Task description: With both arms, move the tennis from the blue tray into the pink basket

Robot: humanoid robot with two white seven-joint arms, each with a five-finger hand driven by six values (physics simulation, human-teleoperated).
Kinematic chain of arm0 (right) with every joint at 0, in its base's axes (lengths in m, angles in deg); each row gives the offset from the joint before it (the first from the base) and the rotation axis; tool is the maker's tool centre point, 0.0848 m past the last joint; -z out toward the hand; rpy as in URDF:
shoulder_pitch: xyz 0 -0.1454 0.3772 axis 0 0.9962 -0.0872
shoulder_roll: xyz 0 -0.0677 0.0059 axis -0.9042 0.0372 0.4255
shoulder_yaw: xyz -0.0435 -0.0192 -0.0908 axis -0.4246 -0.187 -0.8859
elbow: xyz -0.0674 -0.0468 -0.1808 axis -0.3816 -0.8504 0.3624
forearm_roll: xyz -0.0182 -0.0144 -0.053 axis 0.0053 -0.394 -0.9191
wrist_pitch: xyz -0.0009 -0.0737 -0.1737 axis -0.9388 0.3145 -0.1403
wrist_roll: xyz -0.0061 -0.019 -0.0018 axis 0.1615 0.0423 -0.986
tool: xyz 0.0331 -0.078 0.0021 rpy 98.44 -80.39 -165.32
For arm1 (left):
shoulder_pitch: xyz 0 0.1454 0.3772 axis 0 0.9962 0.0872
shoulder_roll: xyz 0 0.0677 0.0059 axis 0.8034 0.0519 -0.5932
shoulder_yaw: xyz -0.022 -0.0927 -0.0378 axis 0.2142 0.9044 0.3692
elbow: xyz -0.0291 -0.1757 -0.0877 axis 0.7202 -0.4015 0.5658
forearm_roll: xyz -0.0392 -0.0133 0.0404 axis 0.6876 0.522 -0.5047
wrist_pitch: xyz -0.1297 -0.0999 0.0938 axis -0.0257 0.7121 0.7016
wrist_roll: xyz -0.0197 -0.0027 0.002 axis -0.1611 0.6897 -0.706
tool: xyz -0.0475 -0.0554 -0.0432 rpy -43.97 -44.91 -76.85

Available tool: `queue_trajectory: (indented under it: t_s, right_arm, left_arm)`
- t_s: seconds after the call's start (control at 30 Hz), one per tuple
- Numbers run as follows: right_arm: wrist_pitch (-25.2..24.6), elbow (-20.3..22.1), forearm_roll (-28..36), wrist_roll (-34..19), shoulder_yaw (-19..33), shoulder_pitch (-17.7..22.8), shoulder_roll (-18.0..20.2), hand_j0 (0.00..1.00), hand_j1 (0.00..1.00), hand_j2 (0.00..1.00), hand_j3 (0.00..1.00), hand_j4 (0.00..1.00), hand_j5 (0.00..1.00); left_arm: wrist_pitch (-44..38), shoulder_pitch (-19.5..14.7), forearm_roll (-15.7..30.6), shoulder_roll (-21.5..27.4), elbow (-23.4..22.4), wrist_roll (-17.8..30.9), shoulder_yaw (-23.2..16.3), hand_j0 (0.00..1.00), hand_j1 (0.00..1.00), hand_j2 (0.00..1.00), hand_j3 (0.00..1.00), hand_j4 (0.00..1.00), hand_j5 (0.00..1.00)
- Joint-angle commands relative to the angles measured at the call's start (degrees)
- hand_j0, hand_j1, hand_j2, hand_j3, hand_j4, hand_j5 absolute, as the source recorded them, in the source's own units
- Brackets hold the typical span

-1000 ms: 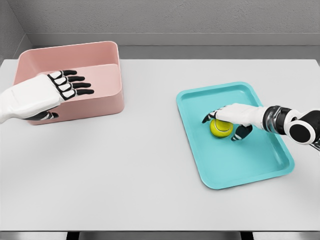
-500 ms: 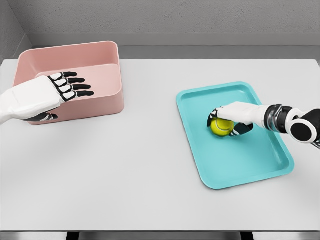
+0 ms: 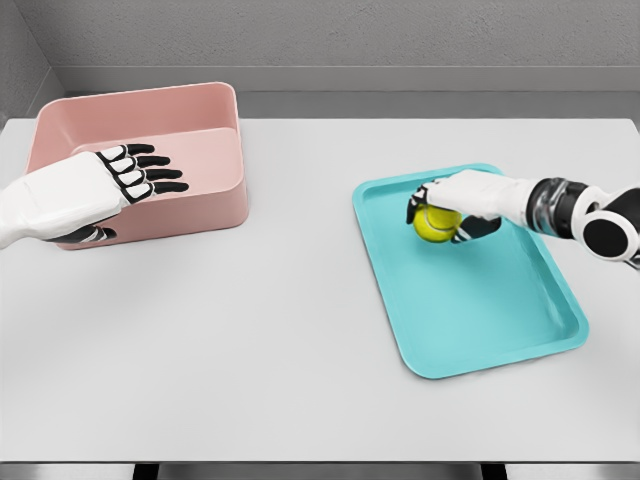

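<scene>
A white counter (image 3: pixel 300 300) is seen from above, in a simulator's render, with a grey wall behind it. A pink basket (image 3: pixel 215 200) stands at the far left, and a blue tray (image 3: pixel 490 330) lies flat at the right, well apart from the basket.

The yellow-green tennis ball (image 3: pixel 434 223) is found over the far part of the tray, within its rim. It is gripped from above by the right robot hand (image 3: pixel 450 205), whose fingers are curled closely around it; the right arm is seen entering from the picture's right edge. Whether the ball is touching the tray floor or is raised just clear of it cannot be told for certain, though a shadow beneath it suggests a slight lift.

The left robot hand (image 3: pixel 110 180) is held above the near wall of the basket, palm down, with its fingers stretched out flat over the basket's inside. Nothing is held by it.

The task is judged to be at an early stage. The grasp on the ball appears to be made, but the ball is not yet out of the tray. The carry across the counter, any passing of the ball between the two hands, and the release into the basket are all left to be done.
</scene>
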Motion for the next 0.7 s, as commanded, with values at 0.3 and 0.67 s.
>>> queue_trajectory:
  t_s: [0.3,0.67]
  right_arm:
    - [1.3,1.5,0.1,0.0,-0.9,-1.8,-3.3,0.55,0.55,0.55,0.55,0.55,0.55]
    - [6.7,1.5,0.2,0.1,-4.6,-5.4,-7.7,0.5,0.5,0.5,0.5,0.5,0.5]
  left_arm:
    - [0.0,0.0,0.4,0.2,0.2,0.0,-0.1,1.0,1.0,1.0,1.0,1.0,1.0]
    - [0.0,0.0,0.4,0.1,0.2,0.0,0.0,1.0,1.0,1.0,1.0,1.0,1.0]
